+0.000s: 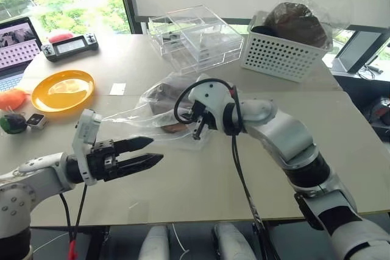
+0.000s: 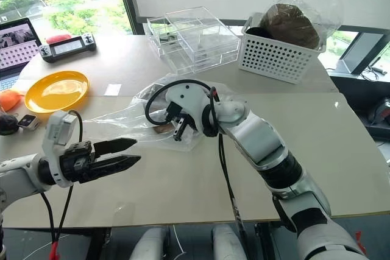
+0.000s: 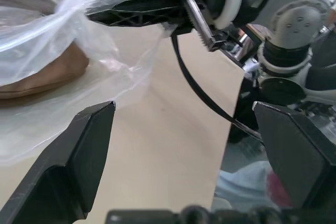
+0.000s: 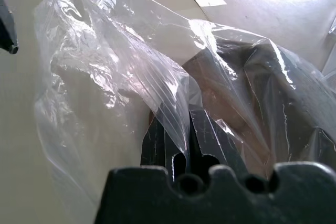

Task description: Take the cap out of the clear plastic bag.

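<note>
The main risk is that the right gripper [image 2: 178, 131] lifts the whole bundle instead of separating it. Its fingers [image 4: 202, 132] are pressed closed on a fold of the clear plastic bag [image 2: 131, 117], and if that pinch also catches fabric, the cap [image 3: 44, 74] will rise with the film and stay inside. The film is thin and slippery, so it may equally slide out of the pinch and drop onto the bench [image 2: 201, 196]. The left gripper [image 2: 131, 151] hangs with its fingers [image 3: 79, 156] spread wide and empty, just beside the bag's stretched tail; if it goes in low it could grab plastic rather than the cap, or push the bag shut. A black cable looping off the right wrist lies close to the bag and might snag it.

The cap is a soft, flattish, medium-brown piece of fabric lying inside the bag, near the middle of the bench. From the left gripper it lies at about two o'clock; from the orange plate [image 2: 58, 91] at about four o'clock. Only a brown edge peeks from under the right gripper in the right eye view. The bag is crinkled, transparent and floppy, bunched around the right fingers and drawn out thin towards the left gripper.
</note>
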Controlling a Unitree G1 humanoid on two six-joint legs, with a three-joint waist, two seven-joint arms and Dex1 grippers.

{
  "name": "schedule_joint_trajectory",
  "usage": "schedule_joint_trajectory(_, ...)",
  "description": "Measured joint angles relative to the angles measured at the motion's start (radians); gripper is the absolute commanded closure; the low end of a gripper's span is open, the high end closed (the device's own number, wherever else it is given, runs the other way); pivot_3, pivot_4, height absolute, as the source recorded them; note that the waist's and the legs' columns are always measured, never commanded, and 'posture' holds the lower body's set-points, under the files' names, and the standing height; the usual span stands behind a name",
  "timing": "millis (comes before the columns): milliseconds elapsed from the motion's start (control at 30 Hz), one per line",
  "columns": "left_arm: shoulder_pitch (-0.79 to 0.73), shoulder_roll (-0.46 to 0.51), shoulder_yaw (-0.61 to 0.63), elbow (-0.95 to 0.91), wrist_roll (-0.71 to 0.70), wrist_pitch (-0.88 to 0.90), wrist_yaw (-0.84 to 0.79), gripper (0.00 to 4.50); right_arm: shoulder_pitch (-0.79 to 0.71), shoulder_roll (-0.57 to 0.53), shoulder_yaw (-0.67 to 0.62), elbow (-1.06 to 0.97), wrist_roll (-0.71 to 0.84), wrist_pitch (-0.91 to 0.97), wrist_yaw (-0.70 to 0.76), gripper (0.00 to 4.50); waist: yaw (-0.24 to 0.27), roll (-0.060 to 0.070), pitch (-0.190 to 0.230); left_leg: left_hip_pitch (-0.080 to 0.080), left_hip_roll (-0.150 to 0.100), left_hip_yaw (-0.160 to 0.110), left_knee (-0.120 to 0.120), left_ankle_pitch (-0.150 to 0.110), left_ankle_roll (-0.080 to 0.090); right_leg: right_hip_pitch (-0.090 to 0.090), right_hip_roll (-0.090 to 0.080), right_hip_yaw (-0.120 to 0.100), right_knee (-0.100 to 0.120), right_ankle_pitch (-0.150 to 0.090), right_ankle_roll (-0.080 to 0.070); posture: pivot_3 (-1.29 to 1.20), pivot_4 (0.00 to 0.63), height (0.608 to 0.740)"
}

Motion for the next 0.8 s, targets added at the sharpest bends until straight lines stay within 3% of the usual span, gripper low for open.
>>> schedule_joint_trajectory(267,-0.002,-0.103,-0.015,0.069,-0.093,-0.052,0.27,0.0,-0.025,0.046,-0.011,0.0,-0.019,-0.001,-0.024,4.36,-0.002,0.0,0.0,0.0,0.0,0.0,0.0,0.0,0.0,0.0,0.0,0.0,0.0,0.0,0.0,0.0,0.15,0.735)
schedule_joint_trajectory(600,-0.036,-0.166,-0.087,0.145,-0.02,-0.113,0.39,0.0,-0.04,0.081,-0.099,-0.058,0.011,0.011,-0.04,4.36,0.002,0.0,0.0,0.0,0.0,0.0,0.0,0.0,0.0,0.0,0.0,0.0,0.0,0.0,0.0,0.0,0.15,0.735)
schedule_joint_trajectory(800,-0.109,-0.241,-0.114,0.193,-0.022,-0.142,0.456,0.0,0.006,0.018,-0.103,-0.114,0.019,0.014,-0.028,4.36,0.011,0.0,0.0,0.0,-0.001,0.0,0.0,0.0,0.0,0.0,0.0,0.0,-0.001,0.0,0.0,0.0,0.15,0.735)
